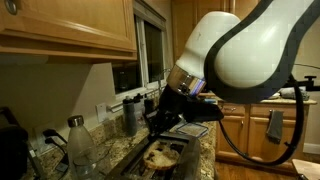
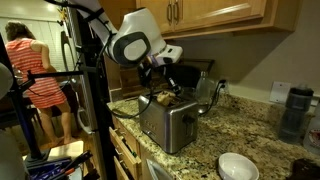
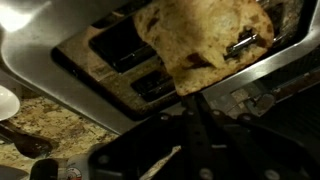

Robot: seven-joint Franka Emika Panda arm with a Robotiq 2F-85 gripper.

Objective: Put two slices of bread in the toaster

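Note:
The toaster [image 2: 172, 122] is brushed steel and stands on the granite counter; the wrist view looks down on its top [image 3: 60, 45] and two dark slots [image 3: 125, 50]. A tan, brown-mottled slice of bread [image 3: 205, 40] hangs tilted over the right part of the slots. My gripper [image 3: 192, 97] comes in from the bottom of the wrist view and is shut on the slice's lower edge. In both exterior views the gripper [image 2: 160, 88] [image 1: 165, 115] sits just above the toaster, with the slice [image 2: 165, 98] [image 1: 160, 154] below it. I see no second slice.
A white bowl [image 2: 238, 165] sits on the counter near the toaster. A clear bottle [image 1: 78, 140] and a dark shaker [image 1: 130, 115] stand by the wall. A dark appliance [image 2: 295, 115] is at the counter's far end. A person [image 2: 35, 70] stands behind the arm. Wooden cabinets hang overhead.

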